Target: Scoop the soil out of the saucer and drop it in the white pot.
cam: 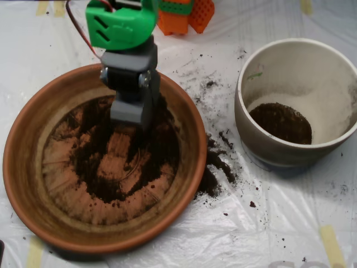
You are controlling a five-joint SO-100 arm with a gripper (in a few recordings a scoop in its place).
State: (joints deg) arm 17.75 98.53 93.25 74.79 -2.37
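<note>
— Grey scoop [133,111], down in the saucer [25,167], tip in the soil [120,162]. Halves apart or together?
— Cannot tell from above.
— Soil elsewhere?
— Dark patch inside the white pot [262,134] at right; spilled crumbs [215,162] on the plastic sheet [268,223] between pot and saucer.

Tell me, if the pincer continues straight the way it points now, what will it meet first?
Probably the soil in the saucer: the pincer points down into it. Depth is hard to judge from above.
</note>
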